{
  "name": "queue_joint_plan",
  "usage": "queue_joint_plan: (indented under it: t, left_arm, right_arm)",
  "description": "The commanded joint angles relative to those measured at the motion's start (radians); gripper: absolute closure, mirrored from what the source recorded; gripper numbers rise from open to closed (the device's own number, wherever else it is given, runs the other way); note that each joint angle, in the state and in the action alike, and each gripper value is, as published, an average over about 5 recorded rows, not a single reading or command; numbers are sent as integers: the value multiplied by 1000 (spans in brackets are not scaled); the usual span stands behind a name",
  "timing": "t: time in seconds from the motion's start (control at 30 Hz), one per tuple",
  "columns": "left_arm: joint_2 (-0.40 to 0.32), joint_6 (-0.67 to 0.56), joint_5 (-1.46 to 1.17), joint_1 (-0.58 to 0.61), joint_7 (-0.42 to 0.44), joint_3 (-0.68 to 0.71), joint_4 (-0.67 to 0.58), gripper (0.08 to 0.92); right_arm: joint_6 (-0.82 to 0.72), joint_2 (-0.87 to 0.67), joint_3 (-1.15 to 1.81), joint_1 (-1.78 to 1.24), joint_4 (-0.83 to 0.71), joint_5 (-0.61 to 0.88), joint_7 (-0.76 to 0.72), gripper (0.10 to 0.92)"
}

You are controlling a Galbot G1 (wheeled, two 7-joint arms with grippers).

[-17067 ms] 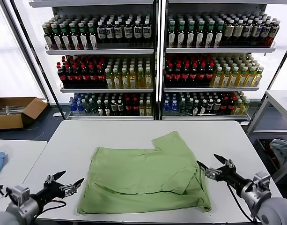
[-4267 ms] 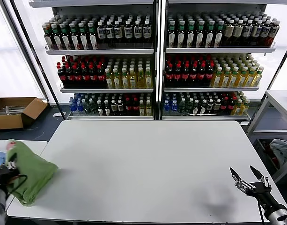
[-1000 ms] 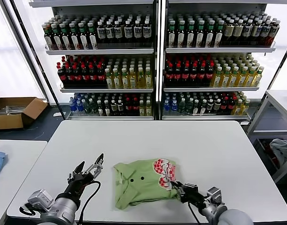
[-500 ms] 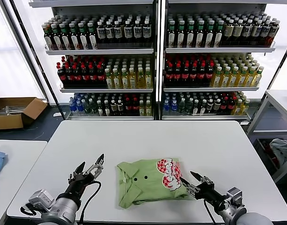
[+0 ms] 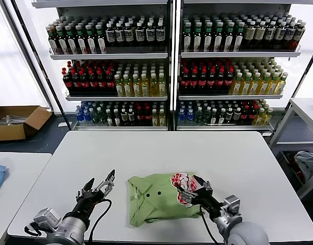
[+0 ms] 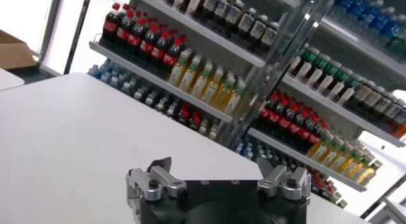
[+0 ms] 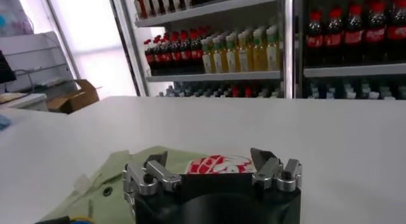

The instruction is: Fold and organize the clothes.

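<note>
Soft green collared shirt (image 5: pixel 159 198) lies folded; right gripper (image 5: pixel 193 187) spread above it, left gripper (image 5: pixel 98 187) spread, empty.

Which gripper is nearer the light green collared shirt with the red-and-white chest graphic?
Right. The right gripper is open over the light green collared shirt's graphic; the left gripper hovers open beside its collar end, clear of the fabric.
</note>
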Motion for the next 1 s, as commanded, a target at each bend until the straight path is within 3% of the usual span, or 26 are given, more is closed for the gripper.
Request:
queue_joint_plan:
  t: [0.03, 0.33, 0.53, 0.67, 1.0]
  left_arm:
    - [-5, -2, 5, 0, 2, 4, 8, 177]
    - [-13, -2, 11, -2, 7, 14, 10, 177]
    - [-6, -2, 10, 1, 6, 6, 2, 177]
    - [-10, -2, 12, 2, 6, 8, 2, 177]
    - [-20, -3, 25, 11, 7, 3, -6, 177]
  right_arm:
    - [-111, 54, -146, 71, -132, -31, 105, 203]
    - [-143, 26, -112, 26, -28, 1, 115, 203]
    - [-61, 44, -114, 75, 44, -40, 115, 203]
    - [-36, 73, -170, 129, 0, -103, 106, 203]
    - [-147, 128, -310, 165, -193, -215, 162, 203]
